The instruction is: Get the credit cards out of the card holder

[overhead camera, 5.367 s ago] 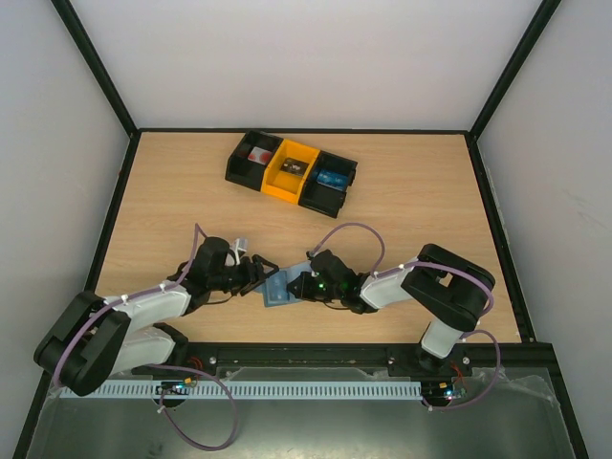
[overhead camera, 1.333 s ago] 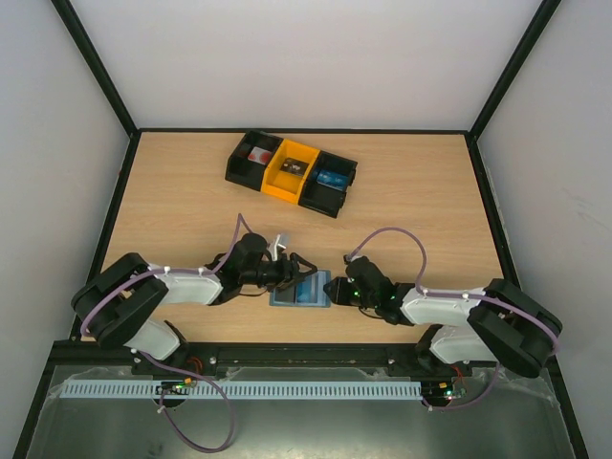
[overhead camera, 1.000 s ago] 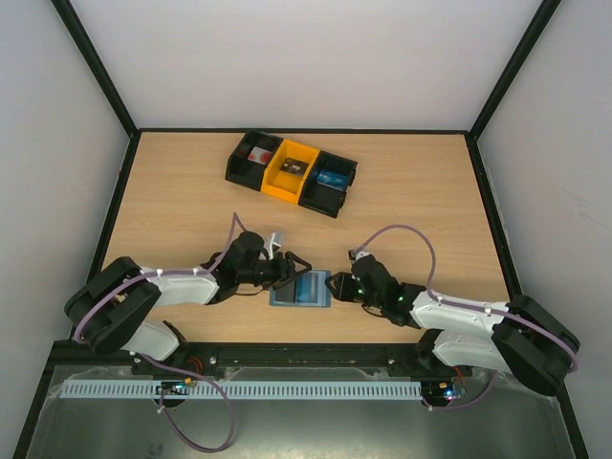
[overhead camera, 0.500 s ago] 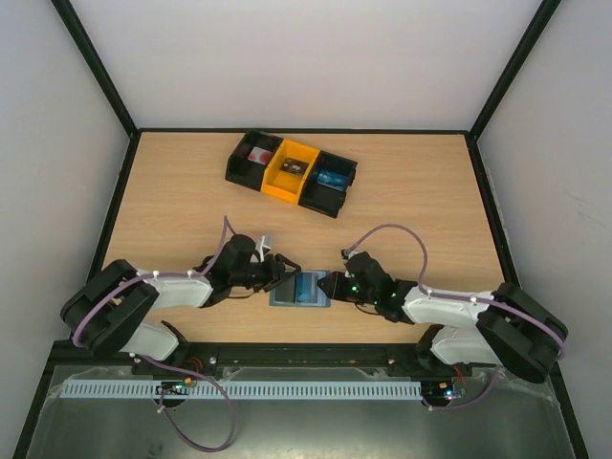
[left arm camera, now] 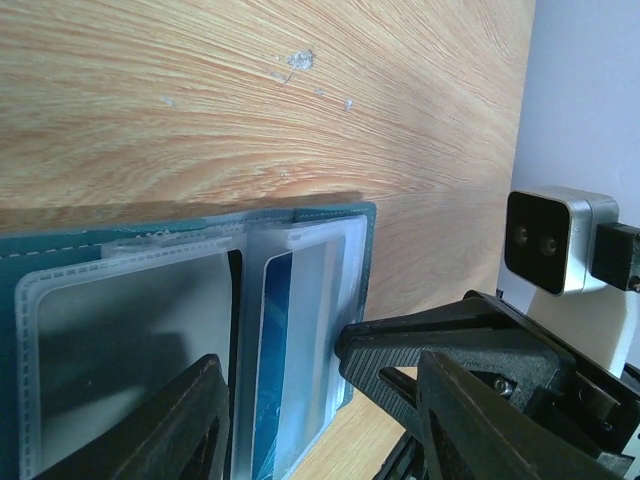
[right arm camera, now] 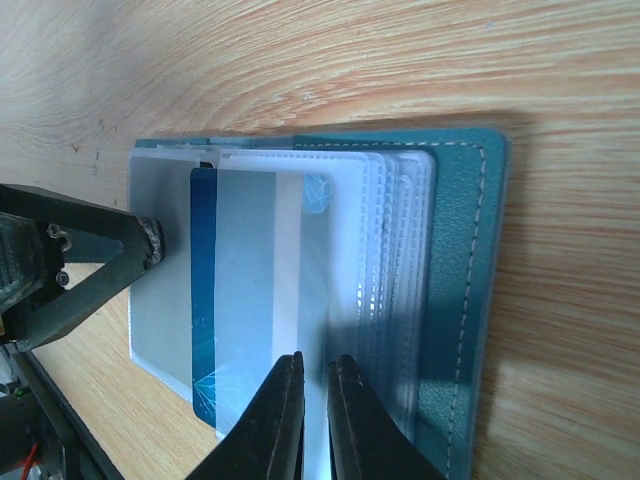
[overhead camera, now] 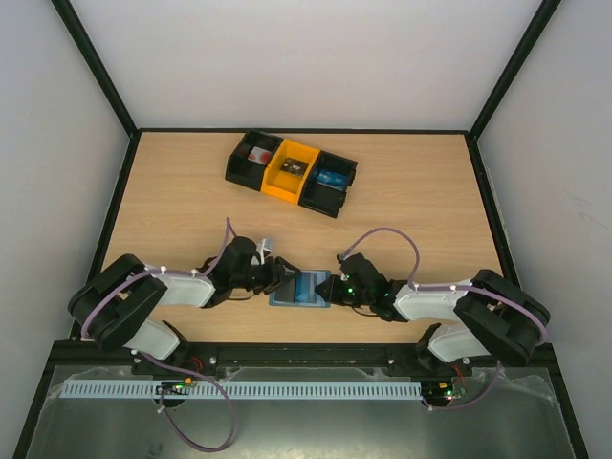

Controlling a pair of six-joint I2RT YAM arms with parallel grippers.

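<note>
Wooden table [overhead camera: 172,191], compartment tray [overhead camera: 279,193] at the far side, well apart from the work. Card holder [overhead camera: 299,290] lies open and flat near the front edge, between the two arms, with both wrists down low at table level. Left gripper [overhead camera: 283,278] comes in from the holder's left side with its jaws apart. Its fingers are still moving over the holder rather than gripping it. Right gripper [right arm camera: 316,415] comes in from the opposite side with its fingers drawn almost together, only a thin slit between them, set over the open edge of the sleeve stack [right arm camera: 385,250]. A blue card [right arm camera: 205,300] with a pale band sits in the top sleeve. None of the cards is out of the holder yet. Judgement: the step in hand is the first extraction, with the right arm bracing and the left arm reaching in to pinch. I cannot tell from the left wrist view whether the left fingers will catch the card itself, only the plastic of the sleeve, or nothing. Next move calls for a straight pull along the card's length, out through the sleeve mouth, with the closed right fingertips pressing down so the soft holder does not drag along. If only the sleeve is caught, the whole holder would likely lift or slide, and the grip would need resetting on the card's edge.
</note>
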